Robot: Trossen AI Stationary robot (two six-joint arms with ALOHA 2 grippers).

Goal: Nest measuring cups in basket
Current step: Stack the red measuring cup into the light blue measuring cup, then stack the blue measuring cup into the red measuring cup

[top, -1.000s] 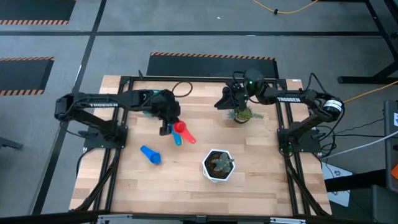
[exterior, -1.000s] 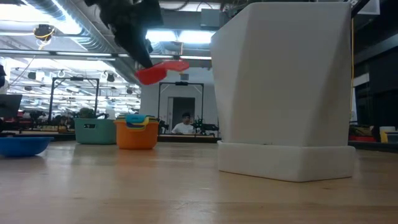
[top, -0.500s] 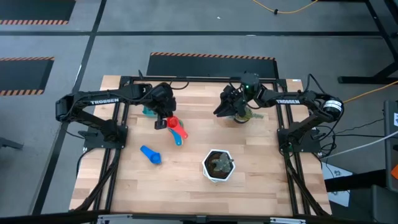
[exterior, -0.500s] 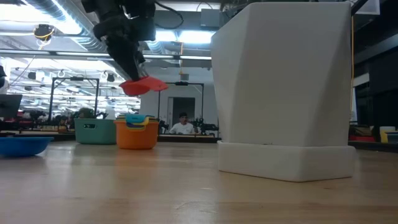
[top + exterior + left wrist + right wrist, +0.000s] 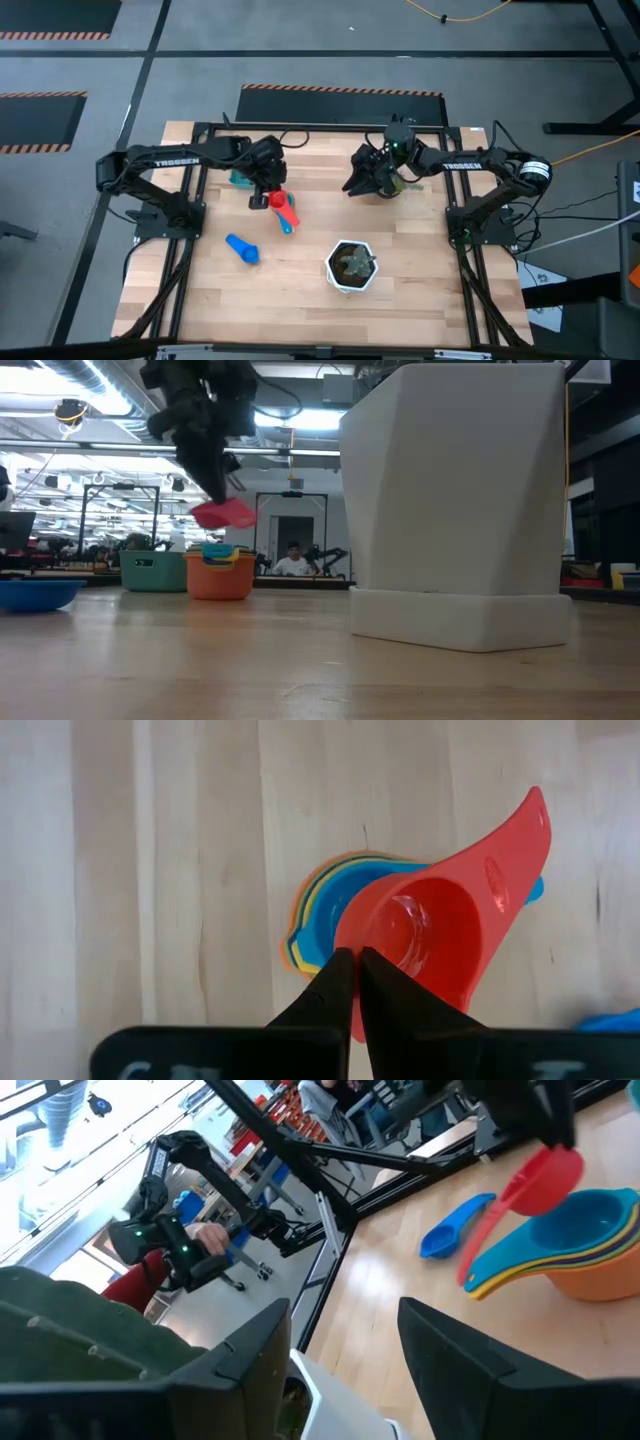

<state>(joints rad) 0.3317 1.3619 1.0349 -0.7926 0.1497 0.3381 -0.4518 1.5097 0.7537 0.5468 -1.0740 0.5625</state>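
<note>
Over wood table (image 5: 300, 290), L gripper (image 5: 350, 982) jaws clamped on red cup (image 5: 430, 935); R gripper (image 5: 340, 1342) jaws apart, empty.

Even, bright overhead lighting; the low view's background shows ceiling-lamp glare.

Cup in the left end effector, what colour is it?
Red. The cup pinched in the left end effector shows best in the left wrist view.

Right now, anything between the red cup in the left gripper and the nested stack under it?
Nothing visible. The left gripper holds the red cup by its rim, in the air just above the nested stack. The low view shows open air between them. The dark blue cup and the white pot lie off to the side.
</note>
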